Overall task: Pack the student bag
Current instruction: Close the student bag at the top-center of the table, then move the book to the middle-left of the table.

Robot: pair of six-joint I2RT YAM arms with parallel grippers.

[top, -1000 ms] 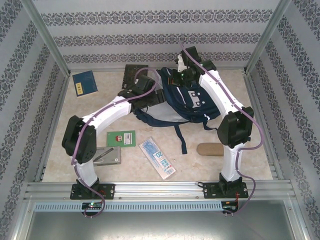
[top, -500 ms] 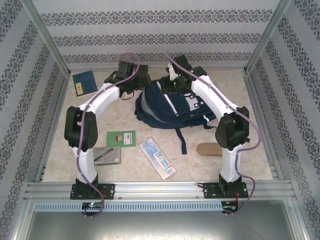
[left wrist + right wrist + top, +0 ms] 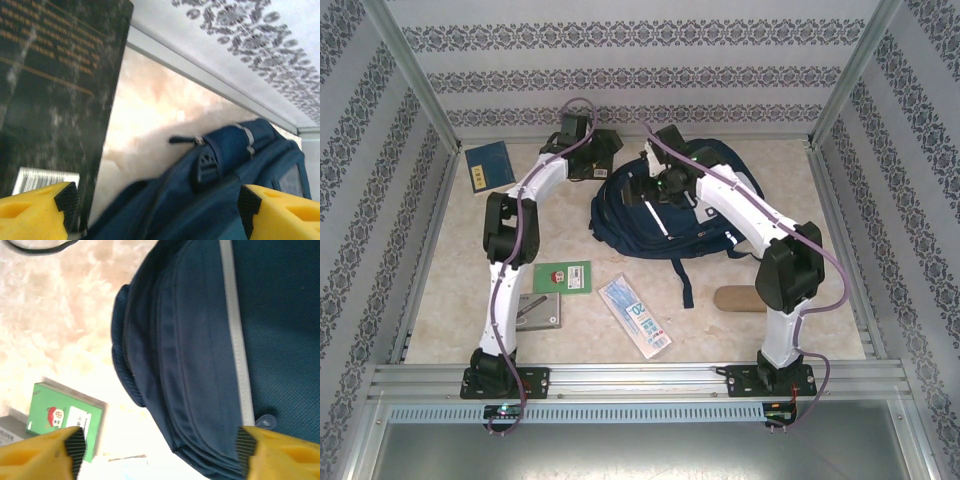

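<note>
A green booklet (image 3: 563, 276) lay toward the near edge of the table (image 3: 800, 320). Beyond it the student bag (image 3: 625, 225) sprawled at the far middle, lengthwise roughly left to right. The right gripper (image 3: 160, 450), the nearer one, hung directly over it, jaws wide and empty. At the far edge the left gripper (image 3: 157, 210), equally wide and empty, hovered between the bag and a dark book (image 3: 55, 100).

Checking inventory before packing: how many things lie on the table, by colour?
Navy: 1, student bag
Blue: 2, blue book, packet
Black: 1, black book
Green: 1, booklet
Grey: 1, case
Tan: 1, pouch
Total: 7
</note>
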